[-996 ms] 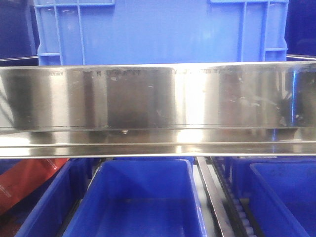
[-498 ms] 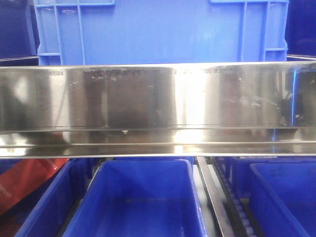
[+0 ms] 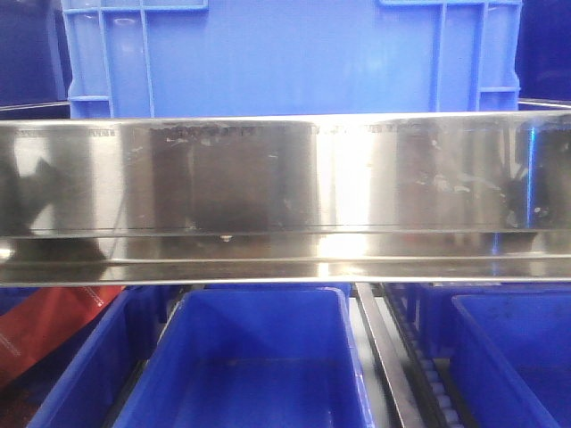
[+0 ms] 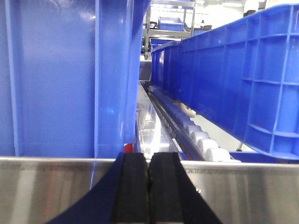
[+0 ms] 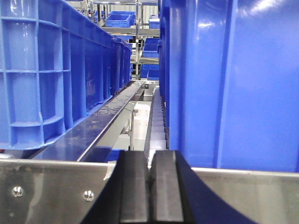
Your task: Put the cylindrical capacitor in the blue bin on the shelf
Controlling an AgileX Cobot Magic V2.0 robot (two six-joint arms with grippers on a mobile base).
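Pincers, left gripper (image 4: pixel 148 186) and right gripper (image 5: pixel 149 186), are both staying closed, empty; I am seeing no capacitor, only shelf (image 3: pixel 285 178) rail ahead.

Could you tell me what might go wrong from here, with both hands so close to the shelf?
1. Both the left hand and right hand are shut with no capacitor visible, so nothing may be held.
2. Each sits close to the shiny stainless steel shelf rail; advancing could strike it.
3. The tall blue plastic crates leave narrow gaps, risking a scrape.
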